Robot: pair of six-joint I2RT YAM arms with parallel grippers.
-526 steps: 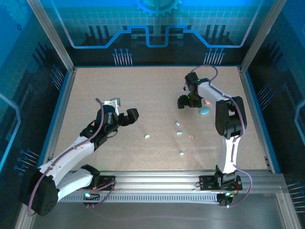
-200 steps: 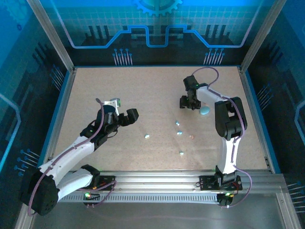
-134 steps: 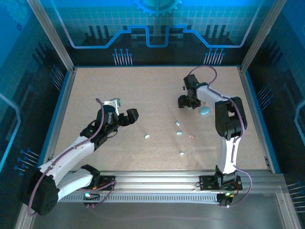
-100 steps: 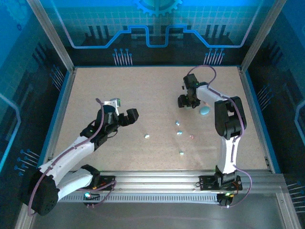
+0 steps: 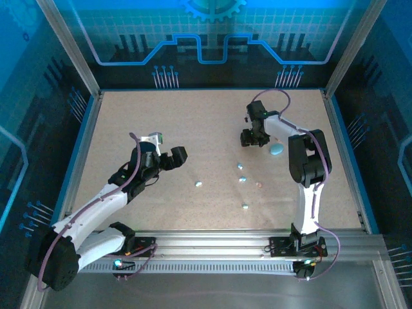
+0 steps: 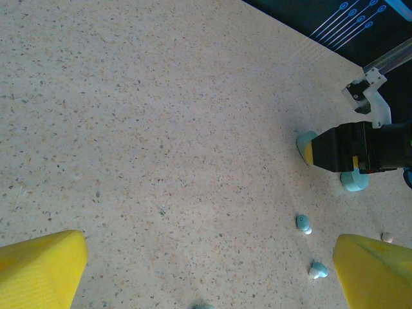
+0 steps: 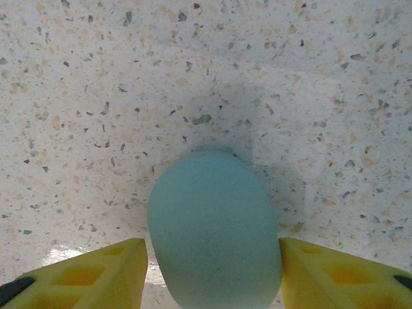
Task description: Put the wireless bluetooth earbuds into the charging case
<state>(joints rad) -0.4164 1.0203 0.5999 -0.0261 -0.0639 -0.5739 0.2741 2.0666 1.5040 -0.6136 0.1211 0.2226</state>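
Right gripper a touch farther left than a moment ago.

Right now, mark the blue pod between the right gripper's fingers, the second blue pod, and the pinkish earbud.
blue pod [image 7: 212,225]: right wrist view, middle of its rounded top.
second blue pod [image 5: 276,149]: top external view, its centre.
pinkish earbud [image 5: 259,184]: top external view, its centre.

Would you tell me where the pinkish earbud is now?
Top view: the pinkish earbud lies just right of a bluish earbud, nearer the bases than the right gripper.
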